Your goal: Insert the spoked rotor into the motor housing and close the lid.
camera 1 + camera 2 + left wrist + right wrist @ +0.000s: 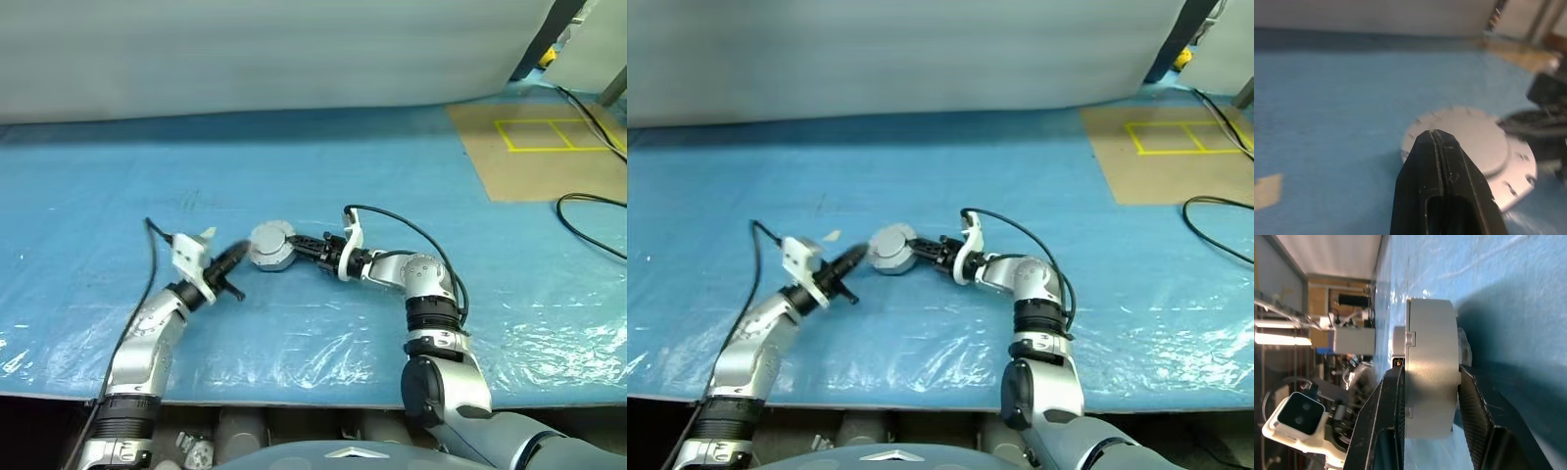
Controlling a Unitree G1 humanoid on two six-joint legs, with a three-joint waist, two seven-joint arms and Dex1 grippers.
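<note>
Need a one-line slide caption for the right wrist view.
Right gripper shut on the closed grey motor housing above the blue table cover.

Readable text: none on any surface.
Motor housing [271, 245]: plain grey metal, no label, brand or number legible.
Floor marking [549, 134]: yellow taped rectangle outlines on a brown board, a sign without letters.
Table [294, 176]: blue covering, no writing.
</note>
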